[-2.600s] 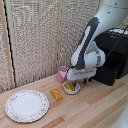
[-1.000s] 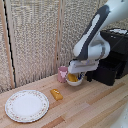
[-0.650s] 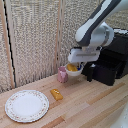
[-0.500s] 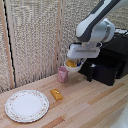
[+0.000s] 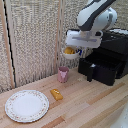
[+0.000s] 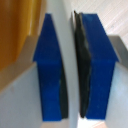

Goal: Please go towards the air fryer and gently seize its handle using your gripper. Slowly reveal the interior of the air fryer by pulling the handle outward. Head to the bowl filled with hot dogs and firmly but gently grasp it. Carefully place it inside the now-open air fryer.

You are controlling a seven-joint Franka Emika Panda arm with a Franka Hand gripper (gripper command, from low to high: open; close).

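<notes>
— Where is the bowl (image 5: 70, 53)?
— In the air above the table (image 5: 85, 102), beside the air fryer's (image 5: 109, 57) pulled-out drawer (image 5: 99, 68), hot dogs (image 5: 69, 50) inside it.
— And the hand (image 5: 75, 48)?
— Nearly closed, its blue fingertips (image 6: 51, 70) pinching the white rim.
— What lies below?
— A pink cup (image 5: 63, 74), an orange block (image 5: 56, 94) and a patterned plate (image 5: 27, 105).

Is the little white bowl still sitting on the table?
No, the bowl hangs in the air, held by the jaws above the pink cup.
</notes>
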